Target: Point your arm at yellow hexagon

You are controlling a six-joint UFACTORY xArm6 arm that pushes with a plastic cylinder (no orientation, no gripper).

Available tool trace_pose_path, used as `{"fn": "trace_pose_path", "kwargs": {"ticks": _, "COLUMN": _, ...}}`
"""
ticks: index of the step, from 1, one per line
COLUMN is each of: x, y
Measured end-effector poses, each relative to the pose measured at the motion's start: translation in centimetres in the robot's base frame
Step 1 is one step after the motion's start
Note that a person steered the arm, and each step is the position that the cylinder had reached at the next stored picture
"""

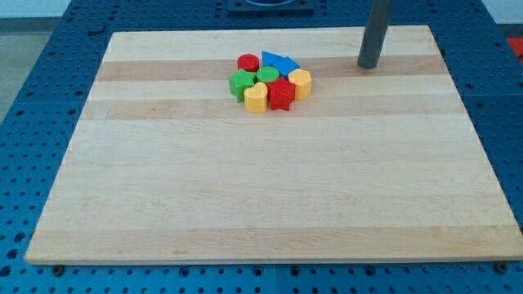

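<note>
Dark rod over a pale wooden bench point(270, 196), small coloured blocks clustered near the view's top.
My tip point(368, 66) rests right of the cluster, apart from the yellow hexagon block point(301, 82) on its right edge; no gripper exists; pointing seems unfinished.

My straight dark grey rod point(375, 33) comes down from the view's top, on the right side. It stands almost straight up, leaning only a tiny bit. My tip point(368, 66) is at the bottom end of the rod, and it is touching nothing else.
</note>
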State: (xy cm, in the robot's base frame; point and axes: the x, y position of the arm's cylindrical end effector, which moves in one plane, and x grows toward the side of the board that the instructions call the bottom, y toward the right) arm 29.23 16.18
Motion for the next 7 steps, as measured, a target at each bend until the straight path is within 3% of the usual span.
{"fn": "trace_pose_path", "kwargs": {"ticks": 4, "x": 0.2, "y": -4.1}}
{"fn": "trace_pose_path", "kwargs": {"ticks": 7, "x": 5.4, "y": -6.9}}
